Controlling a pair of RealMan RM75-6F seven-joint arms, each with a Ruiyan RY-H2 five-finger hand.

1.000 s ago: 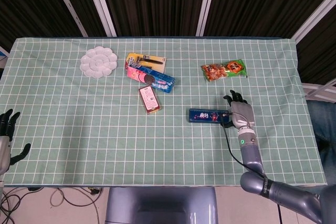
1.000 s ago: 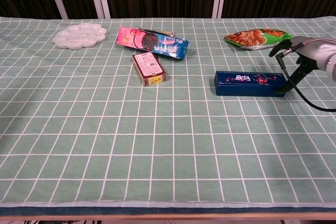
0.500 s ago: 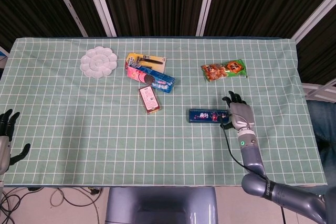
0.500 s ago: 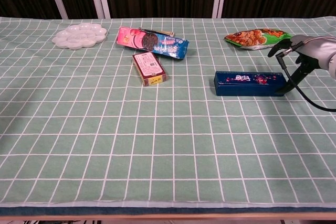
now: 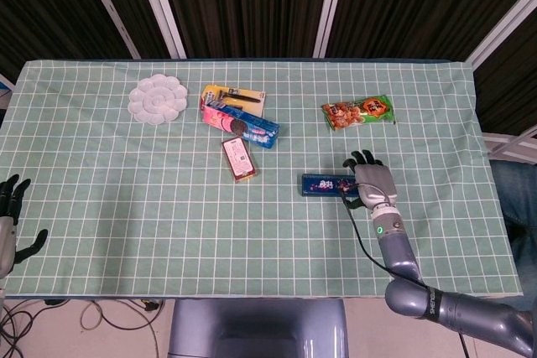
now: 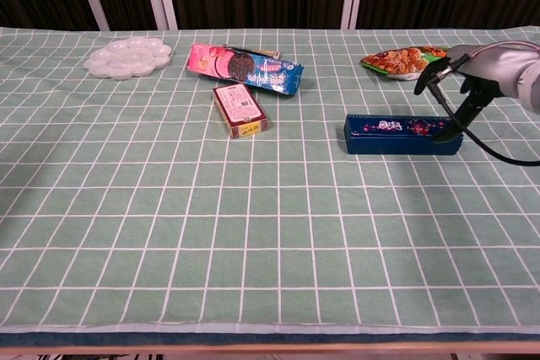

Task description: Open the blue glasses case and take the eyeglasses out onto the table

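The blue glasses case [image 5: 325,184] [image 6: 392,135] lies closed and flat on the green checked cloth, right of centre. My right hand [image 5: 367,179] [image 6: 477,71] hovers over the case's right end with its fingers spread. A dark fingertip [image 6: 442,131] reaches down onto the top of that end. The hand holds nothing. My left hand [image 5: 10,215] hovers over the table's left edge, fingers apart and empty; only the head view shows it. No eyeglasses are visible.
A snack bag [image 5: 358,111] [image 6: 405,60] lies just behind the right hand. A red box [image 5: 239,159] [image 6: 240,110], a blue-pink cookie pack [image 5: 243,123] [image 6: 245,69], a yellow card [image 5: 239,94] and a white palette [image 5: 158,99] [image 6: 128,56] sit left of the case.
My right hand has shifted left, from beside the case's right end to over it, and a fingertip now reaches its top. The case and the left hand have not moved.
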